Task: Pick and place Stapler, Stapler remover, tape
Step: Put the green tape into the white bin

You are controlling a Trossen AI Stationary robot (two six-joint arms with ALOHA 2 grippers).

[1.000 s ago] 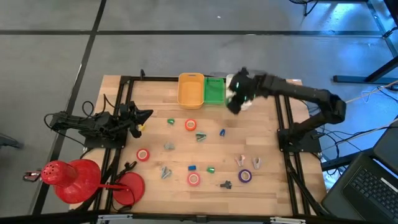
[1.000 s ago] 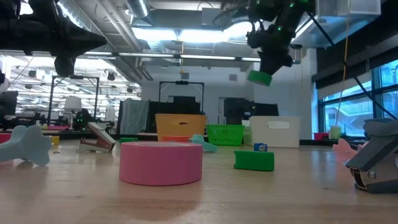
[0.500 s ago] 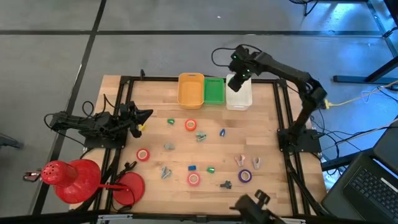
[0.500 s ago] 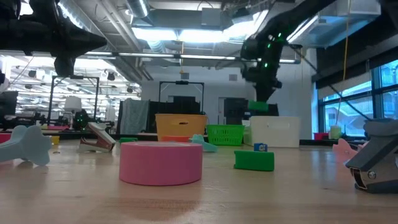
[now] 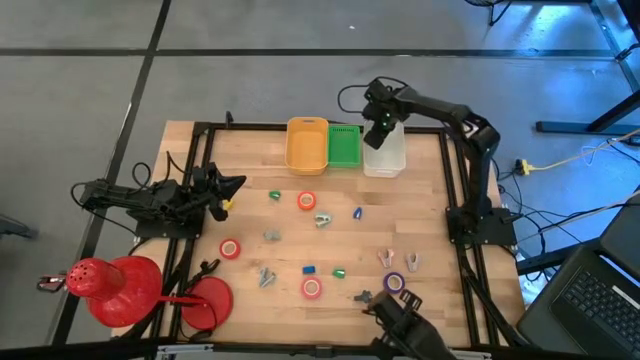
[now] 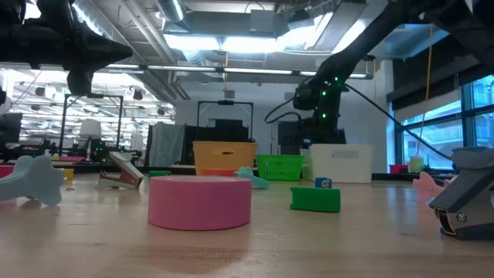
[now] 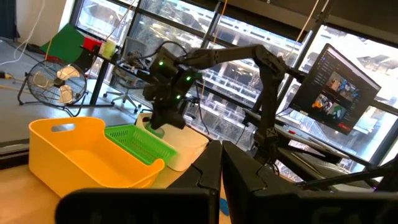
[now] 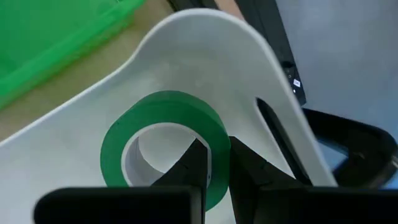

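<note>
**Right arm lowering a green tape roll into the white bin**

The right gripper (image 8: 214, 163) reaches over the white bin (image 5: 385, 158) at the far edge of the worktop (image 5: 420, 215), its jaws pinching the wall of a green roll of tape (image 8: 163, 146); one finger sits inside the pale core, the other outside. The roll hangs just above the bin's floor, inside its walls. The release should go best if the jaws part only once the roll is low and clear of the bin's rim, so that it drops flat rather than bouncing or rolling out; the withdrawal should go straight up, to avoid the inner finger snagging the core.

Beside the white bin stand a green basket (image 5: 344, 147) and a yellow bin (image 5: 306, 146); as far as these views show, all three appear empty. Other tape rolls and small pieces lie scattered mid-worktop. The left gripper (image 5: 226, 193) waits at the left edge, jaws clenched on nothing.
</note>
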